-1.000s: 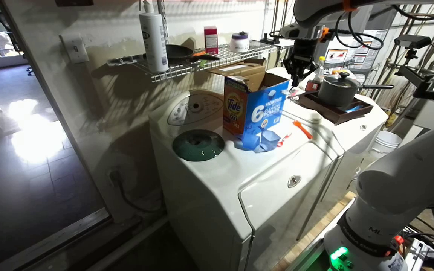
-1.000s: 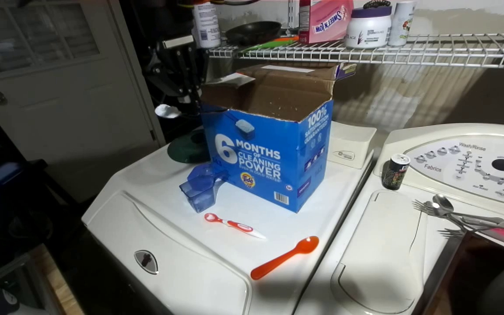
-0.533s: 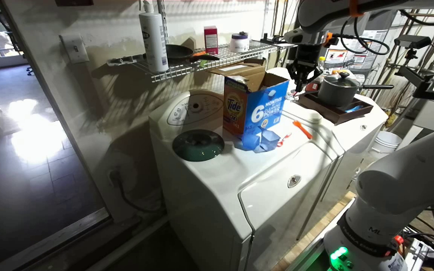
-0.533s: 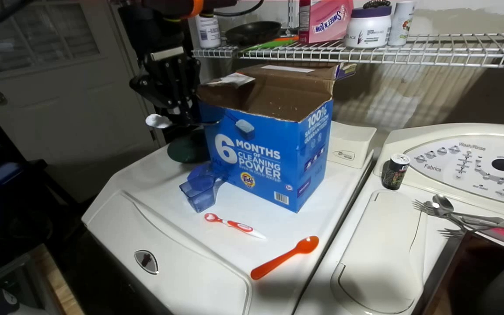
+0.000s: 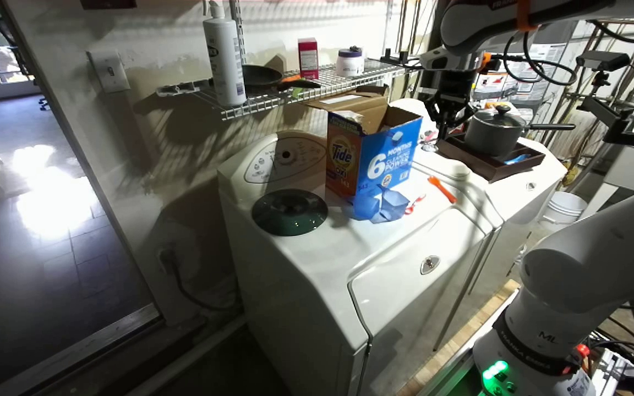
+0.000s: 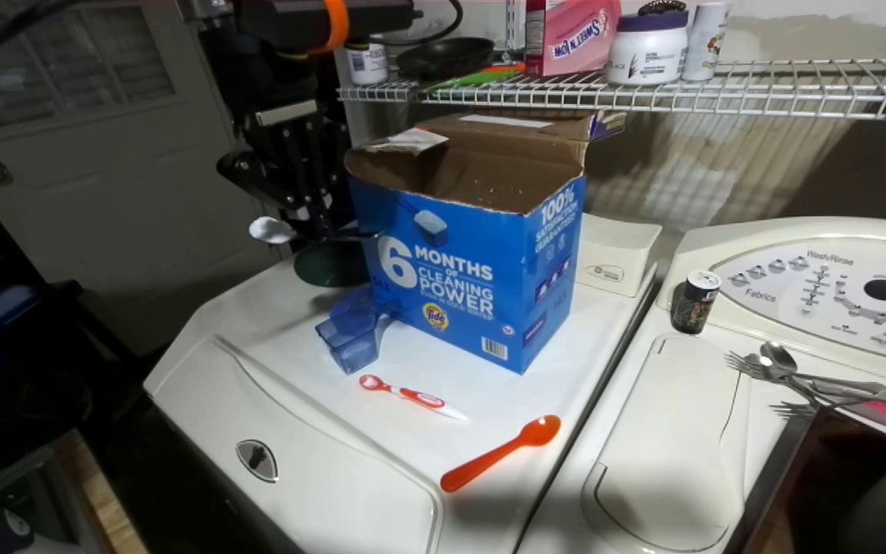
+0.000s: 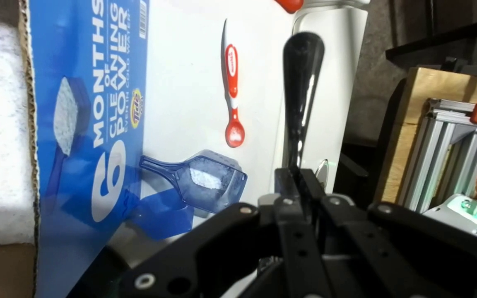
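Since a second ago the gripper (image 7: 297, 177) and its spoon (image 7: 303, 68) have come lower; in an exterior view they have shifted left and down from beside the rim of the box (image 6: 458, 269). The things on the machine (image 6: 258, 331) lie as they did.

At the far left of that view a door (image 6: 104, 177) stands in the background. Next comes the spoon's bowl, heaped with white powder (image 6: 270, 230). The gripper is closed tight on the spoon, pinching it partway along, bowl to one side and handle to the other. The spoon hangs in the air, roughly level, and in the wrist view its dark handle is clear of the box. Below and behind it sits a round green thing (image 6: 328, 265). Two blue scoops (image 6: 351, 350) follow by the box's lower corner, one with powder in it. The box stands upright and open, powder inside. In front lie a red spoon (image 6: 421, 398), then an orange spoon (image 6: 489, 460). On the washer (image 6: 666, 431) are a can (image 6: 693, 308), cutlery (image 6: 780, 358) and a tray (image 6: 804, 462) bearing a pot (image 5: 490, 135).
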Action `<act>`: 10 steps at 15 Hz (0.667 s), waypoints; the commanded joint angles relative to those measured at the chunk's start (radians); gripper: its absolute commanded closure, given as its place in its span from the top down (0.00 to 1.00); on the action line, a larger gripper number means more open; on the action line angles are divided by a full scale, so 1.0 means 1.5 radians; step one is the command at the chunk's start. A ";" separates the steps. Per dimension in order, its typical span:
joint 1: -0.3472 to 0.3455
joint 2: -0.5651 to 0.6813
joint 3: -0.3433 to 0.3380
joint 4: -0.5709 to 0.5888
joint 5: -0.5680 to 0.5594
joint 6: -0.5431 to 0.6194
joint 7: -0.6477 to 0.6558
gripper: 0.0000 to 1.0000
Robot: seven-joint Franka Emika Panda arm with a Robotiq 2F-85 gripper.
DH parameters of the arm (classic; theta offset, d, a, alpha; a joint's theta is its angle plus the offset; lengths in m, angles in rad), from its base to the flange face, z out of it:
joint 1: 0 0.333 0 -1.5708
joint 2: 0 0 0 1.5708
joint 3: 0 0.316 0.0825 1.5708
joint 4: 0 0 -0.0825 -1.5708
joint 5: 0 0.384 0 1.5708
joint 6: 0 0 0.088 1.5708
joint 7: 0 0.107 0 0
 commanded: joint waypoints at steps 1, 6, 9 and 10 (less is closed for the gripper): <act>0.008 -0.029 -0.006 -0.033 -0.038 0.021 0.029 0.02; 0.010 -0.032 -0.007 -0.060 -0.046 0.060 0.063 0.02; 0.012 -0.028 -0.006 -0.077 -0.044 0.095 0.081 0.02; 0.012 -0.026 -0.007 -0.083 -0.043 0.107 0.086 0.02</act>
